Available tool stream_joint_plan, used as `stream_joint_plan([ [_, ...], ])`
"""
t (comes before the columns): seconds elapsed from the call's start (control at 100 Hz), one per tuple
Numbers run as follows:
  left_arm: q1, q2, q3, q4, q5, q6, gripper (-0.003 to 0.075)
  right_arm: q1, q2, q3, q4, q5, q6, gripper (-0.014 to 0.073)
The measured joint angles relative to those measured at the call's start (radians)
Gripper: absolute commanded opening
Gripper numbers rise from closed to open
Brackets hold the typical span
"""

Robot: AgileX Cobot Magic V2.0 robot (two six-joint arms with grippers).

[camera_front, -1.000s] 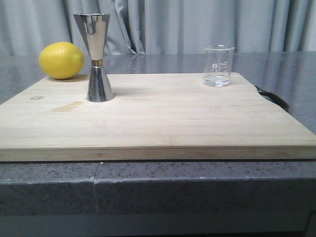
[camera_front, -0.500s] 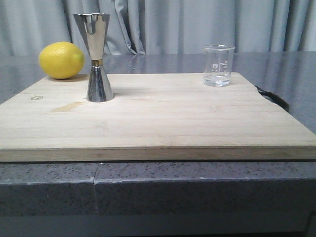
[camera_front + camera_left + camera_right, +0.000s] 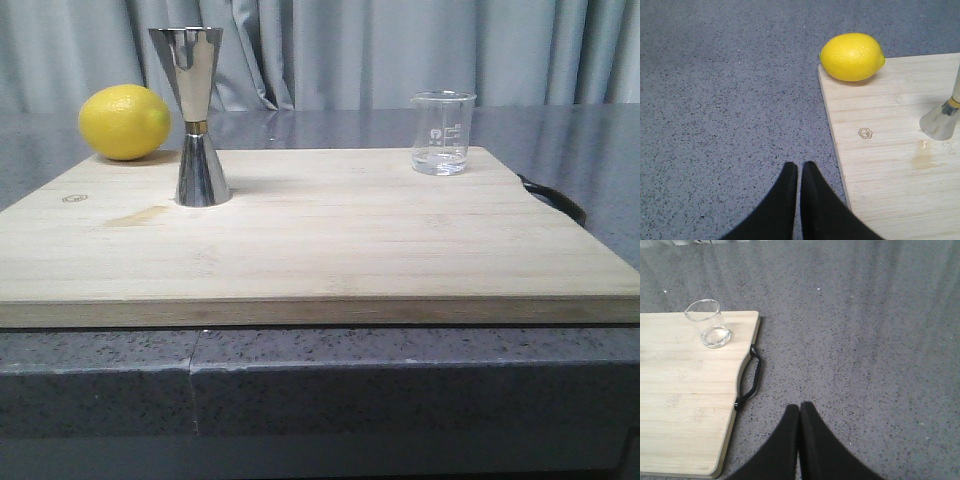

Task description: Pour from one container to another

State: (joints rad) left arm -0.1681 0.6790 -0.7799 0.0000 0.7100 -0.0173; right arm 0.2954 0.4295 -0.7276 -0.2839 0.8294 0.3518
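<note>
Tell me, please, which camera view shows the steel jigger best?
The front view: the jigger stands whole and upright on the cutting board, gold waist band visible. The left wrist view catches only its base and band at the frame edge; the right wrist view misses it.

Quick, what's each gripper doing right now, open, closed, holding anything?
Left gripper: closed, holding nothing, over the bare counter.
Right gripper: closed, holding nothing, over the bare counter.
</note>
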Motion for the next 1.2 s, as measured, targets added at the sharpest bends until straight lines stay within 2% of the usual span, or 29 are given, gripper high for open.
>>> stream_joint_plan([
  [0.43, 0.000, 0.000, 0.002, 0.000, 0.000, -0.001, -0.0019, 0.000, 0.000, 0.000, -0.002, -0.008, 0.000, -0.0053],
  [0.53, 0.005, -0.037, 0.036, 0.000, -0.041, -0.001, -0.0019, 0.000, 0.000, 0.000, -0.004, -0.008, 0.000, -0.0053],
  [0.67, 0.045, -0.186, 0.185, 0.022, -0.178, -0.001, -0.0019, 0.000, 0.000, 0.000, -0.004, -0.008, 0.000, -0.0053],
  [1.0, 0.089, -0.602, 0.730, 0.019, -0.597, -0.001, -0.0019, 0.000, 0.000, 0.000, -0.006, -0.008, 0.000, -0.0053],
  [1.05, 0.089, -0.639, 0.777, 0.009, -0.638, -0.001, -0.0019, 0.000, 0.000, 0.000, -0.006, -0.008, 0.000, -0.0053],
  [1.2, 0.089, -0.683, 0.777, 0.000, -0.649, -0.001, -0.0019, 0.000, 0.000, 0.000, -0.006, -0.008, 0.000, -0.0053],
])
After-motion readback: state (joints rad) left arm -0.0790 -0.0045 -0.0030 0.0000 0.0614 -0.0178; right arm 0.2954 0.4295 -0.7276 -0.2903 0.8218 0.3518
